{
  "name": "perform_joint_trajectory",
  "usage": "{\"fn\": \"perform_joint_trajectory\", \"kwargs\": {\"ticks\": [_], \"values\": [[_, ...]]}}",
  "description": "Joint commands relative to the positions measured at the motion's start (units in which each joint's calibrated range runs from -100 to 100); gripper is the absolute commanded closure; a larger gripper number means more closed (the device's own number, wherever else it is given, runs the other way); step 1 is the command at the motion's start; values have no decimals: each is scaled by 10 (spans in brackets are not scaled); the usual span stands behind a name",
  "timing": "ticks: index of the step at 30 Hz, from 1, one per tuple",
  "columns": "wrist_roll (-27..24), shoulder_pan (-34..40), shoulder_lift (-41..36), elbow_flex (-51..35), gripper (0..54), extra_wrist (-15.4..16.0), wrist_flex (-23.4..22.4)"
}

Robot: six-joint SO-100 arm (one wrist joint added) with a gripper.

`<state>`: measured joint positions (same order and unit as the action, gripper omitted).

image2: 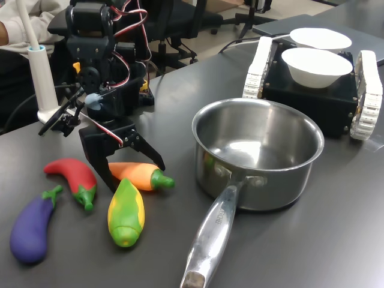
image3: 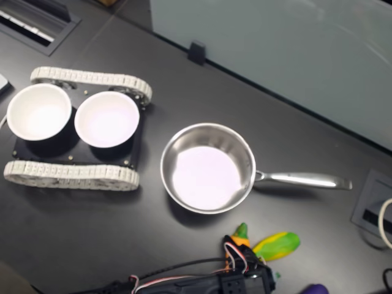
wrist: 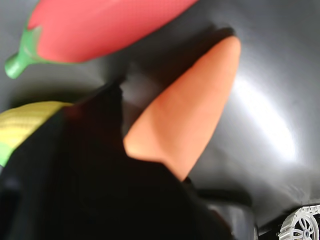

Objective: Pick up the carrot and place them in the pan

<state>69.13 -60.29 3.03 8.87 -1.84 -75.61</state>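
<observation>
Dark matte tabletop with a shiny straight-sided steel pan sitting empty. The smooth tapered orange carrot lies on the table between the red chili and the pan, just left of the pan in the first exterior view. The black gripper is down over the carrot with its jaws spread apart, one on each side, not clamped on it.

I'm working in an office-style lab: a dark desk with cable grommets, rolling office chairs behind, a tracked robot base carrying white bowls.
</observation>
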Motion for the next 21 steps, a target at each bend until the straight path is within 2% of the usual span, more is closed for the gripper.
{"fn": "perform_joint_trajectory", "kwargs": {"ticks": [1, 5, 10, 13, 18, 21], "values": [[-9, 11, -2, -2, 177, -13, 19], [-11, 12, 1, 1, 223, -15, 24], [-15, 13, 0, 8, 371, -15, 29], [-14, 13, 0, 11, 432, -15, 32], [-10, 16, 1, 14, 514, -15, 33], [-9, 16, -3, 18, 530, -14, 37]]}}
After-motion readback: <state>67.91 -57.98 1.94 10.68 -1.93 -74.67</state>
